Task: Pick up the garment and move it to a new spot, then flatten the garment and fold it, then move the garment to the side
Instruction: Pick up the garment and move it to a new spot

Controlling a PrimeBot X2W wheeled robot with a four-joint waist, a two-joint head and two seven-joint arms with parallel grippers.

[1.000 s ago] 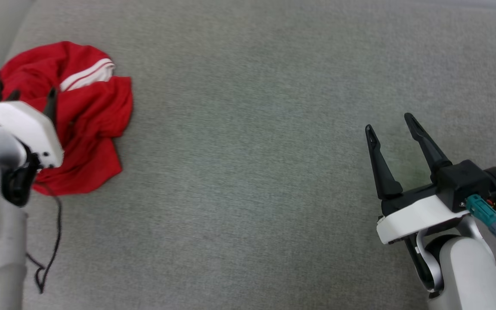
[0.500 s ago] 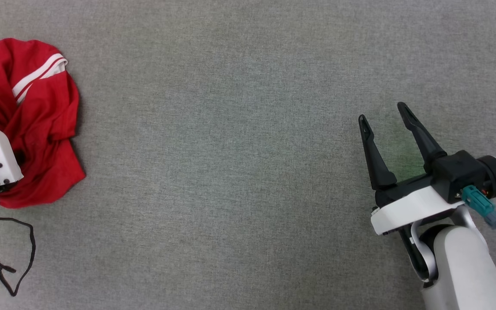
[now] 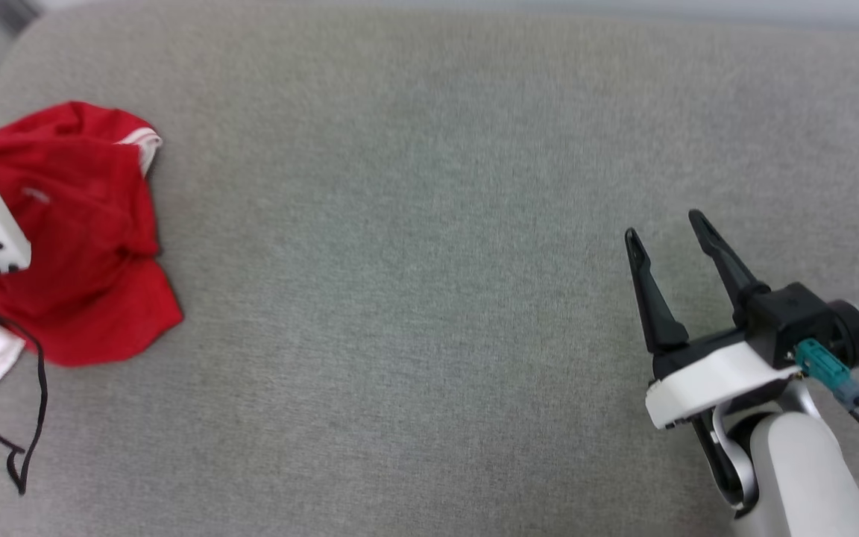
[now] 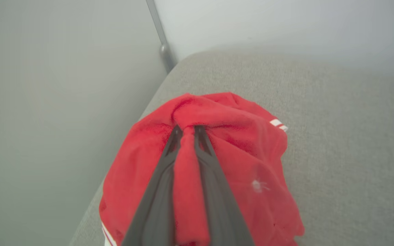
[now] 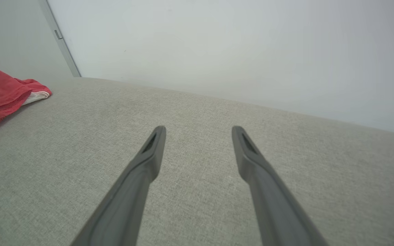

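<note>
Plain indoor room: grey fabric surface (image 3: 429, 298), bare pale walls (image 5: 217, 44), metal corner strip (image 4: 162, 51).

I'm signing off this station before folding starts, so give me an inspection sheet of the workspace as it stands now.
Surface: grey woven fabric, flat, no stains seen.
Job's things: garment, red with white striped trim, crumpled in a heap at the far left, not yet flattened.
Clutter: nothing seen.
Tools: left tool shut on a fold of the garment; right tool open, holding nothing, over bare fabric.
Cables: black cable hangs in a loose loop close to the garment; teal connector and its lead sit behind the right tool.
Surroundings: pale wall behind the surface; grey metal post at the corner.
</note>
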